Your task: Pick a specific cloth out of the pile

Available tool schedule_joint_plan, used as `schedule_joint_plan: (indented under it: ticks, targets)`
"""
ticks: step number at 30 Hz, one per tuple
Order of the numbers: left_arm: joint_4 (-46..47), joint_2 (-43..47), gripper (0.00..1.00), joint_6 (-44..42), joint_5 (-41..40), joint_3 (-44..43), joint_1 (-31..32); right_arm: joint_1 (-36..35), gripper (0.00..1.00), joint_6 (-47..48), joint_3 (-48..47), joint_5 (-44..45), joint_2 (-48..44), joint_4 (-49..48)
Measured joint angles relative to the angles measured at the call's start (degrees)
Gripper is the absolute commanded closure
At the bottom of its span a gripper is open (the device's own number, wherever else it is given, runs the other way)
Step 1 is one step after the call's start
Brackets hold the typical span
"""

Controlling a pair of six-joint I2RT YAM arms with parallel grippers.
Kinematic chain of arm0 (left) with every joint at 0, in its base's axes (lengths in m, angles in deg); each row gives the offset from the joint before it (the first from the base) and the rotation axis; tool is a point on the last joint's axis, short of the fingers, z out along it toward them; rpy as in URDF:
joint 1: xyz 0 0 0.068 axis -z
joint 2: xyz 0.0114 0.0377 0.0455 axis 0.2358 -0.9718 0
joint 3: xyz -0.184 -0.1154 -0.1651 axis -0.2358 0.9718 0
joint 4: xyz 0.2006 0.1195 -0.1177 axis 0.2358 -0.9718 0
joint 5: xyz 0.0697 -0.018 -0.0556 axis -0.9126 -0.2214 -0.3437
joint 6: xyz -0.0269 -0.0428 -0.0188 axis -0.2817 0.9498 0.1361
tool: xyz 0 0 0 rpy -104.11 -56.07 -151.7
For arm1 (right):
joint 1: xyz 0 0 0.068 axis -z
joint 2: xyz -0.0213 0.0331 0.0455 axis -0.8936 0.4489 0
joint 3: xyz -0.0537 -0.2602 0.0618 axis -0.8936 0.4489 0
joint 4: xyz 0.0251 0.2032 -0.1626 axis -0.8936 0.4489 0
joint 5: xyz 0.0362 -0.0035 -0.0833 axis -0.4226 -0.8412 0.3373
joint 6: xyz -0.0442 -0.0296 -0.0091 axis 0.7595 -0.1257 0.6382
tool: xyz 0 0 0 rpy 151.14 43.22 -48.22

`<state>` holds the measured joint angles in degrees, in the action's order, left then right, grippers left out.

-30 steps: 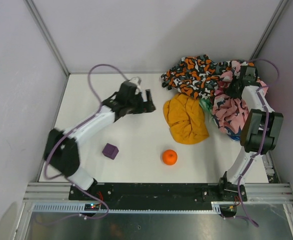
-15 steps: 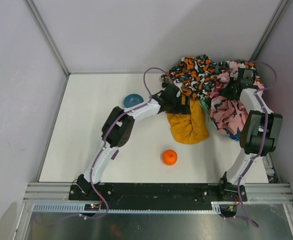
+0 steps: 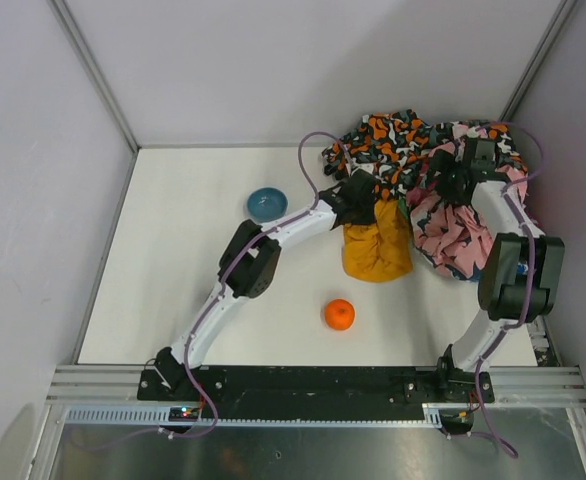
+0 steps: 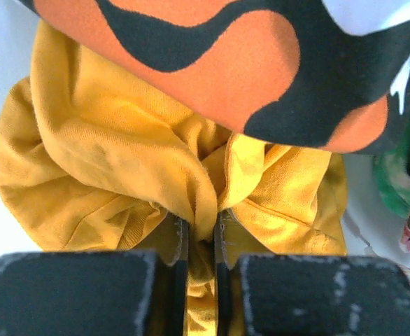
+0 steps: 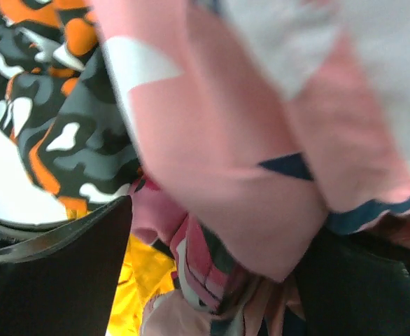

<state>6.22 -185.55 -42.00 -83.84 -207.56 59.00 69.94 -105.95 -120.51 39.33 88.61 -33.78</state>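
Mustard cloth (image 4: 107,161) pinched in the left hand (image 4: 199,234), arm outstretched

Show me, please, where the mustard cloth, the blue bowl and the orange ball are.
mustard cloth (image 3: 377,250), top external view, middle of its bunched fabric.
blue bowl (image 3: 266,204), top external view, centre of its hollow.
orange ball (image 3: 340,314), top external view, middle of its top.

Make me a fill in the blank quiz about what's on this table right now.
The left gripper has its jaws shut on a plain ___ cloth. The ball is ___. The bowl is ___. The right gripper reaches into the ___ floral part of the pile.
Missing: yellow, orange, blue, pink.
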Motion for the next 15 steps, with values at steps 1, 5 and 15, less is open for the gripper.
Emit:
schedule_joint_plan:
  ticks: [1, 5, 15]
  targets:
    - [-0.6, 0.3, 0.99, -0.7, -1.0, 0.1, 0.2, -0.3, 0.02, 0.1, 0.2, -0.1, -1.2, 0.5]
    - [-4.7, 6.1, 0.99, -4.9, -2.8, 4.2, 0.4, -0.6, 0.01, 0.2, 0.9, 0.2, -7.0, 3.1]
    - [-8.4, 37.6, 0.99, -16.7, -0.4, 13.4, 0.2, -0.3, 0.01, -0.3, 2.6, 1.4, -29.2, 4.3]
